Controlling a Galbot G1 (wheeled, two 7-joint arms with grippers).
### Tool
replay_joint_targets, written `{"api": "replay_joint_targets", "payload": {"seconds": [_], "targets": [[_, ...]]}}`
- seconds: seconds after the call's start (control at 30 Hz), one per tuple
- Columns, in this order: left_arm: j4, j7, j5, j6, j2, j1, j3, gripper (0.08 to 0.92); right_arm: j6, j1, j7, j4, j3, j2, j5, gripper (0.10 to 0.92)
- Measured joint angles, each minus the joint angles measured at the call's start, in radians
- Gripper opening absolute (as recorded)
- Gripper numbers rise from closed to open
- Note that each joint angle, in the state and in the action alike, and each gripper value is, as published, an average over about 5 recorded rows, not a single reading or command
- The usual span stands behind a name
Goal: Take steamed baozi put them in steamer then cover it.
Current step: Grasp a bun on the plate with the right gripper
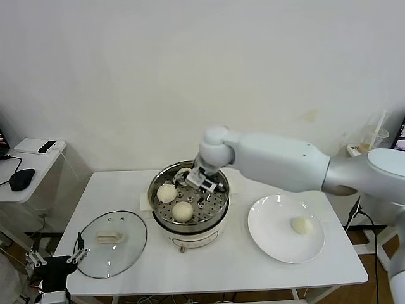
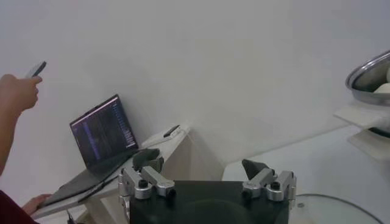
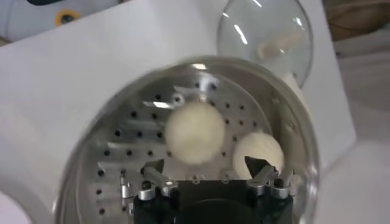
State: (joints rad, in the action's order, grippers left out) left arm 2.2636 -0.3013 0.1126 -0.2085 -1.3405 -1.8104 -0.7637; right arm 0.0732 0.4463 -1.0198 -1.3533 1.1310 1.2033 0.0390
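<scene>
The steamer (image 1: pixel 188 209) is polished, mirror-bright steel, its perforated tray (image 3: pixel 146 140) a duller brushed metal, set on a smooth white plastic base (image 1: pixel 190 239). The steamed baozi (image 1: pixel 183 211) look matt, soft and smooth-skinned. The cover (image 1: pixel 112 243) is clear glossy glass with a thin metal rim and a cream plastic handle (image 1: pixel 109 237). The plate (image 1: pixel 278 244) is glossy white. The desk (image 1: pixel 221 269) has a smooth, matt white top.

In the head view the right end effector (image 1: pixel 204 182) covers the rear of the steamer (image 1: pixel 188 218), partly hiding a bun there. In the left wrist view the steamer (image 2: pixel 372 76) is cut off, far beside the left end effector (image 2: pixel 207 173).
</scene>
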Motion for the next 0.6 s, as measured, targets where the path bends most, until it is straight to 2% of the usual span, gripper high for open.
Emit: {"api": "replay_joint_targets", "payload": {"seconds": [0.27, 0.6], "targets": [[-0.004, 0.001, -0.006, 0.000, 0.012, 0.007, -0.001, 0.823, -0.109, 0.012, -0.031, -0.015, -0.080, -0.099, -0.069, 0.823], [-0.002, 0.004, -0.007, -0.004, 0.025, 0.017, 0.015, 0.823, -0.284, -0.015, -0.038, -0.091, -0.129, -0.332, -0.090, 0.823]]}}
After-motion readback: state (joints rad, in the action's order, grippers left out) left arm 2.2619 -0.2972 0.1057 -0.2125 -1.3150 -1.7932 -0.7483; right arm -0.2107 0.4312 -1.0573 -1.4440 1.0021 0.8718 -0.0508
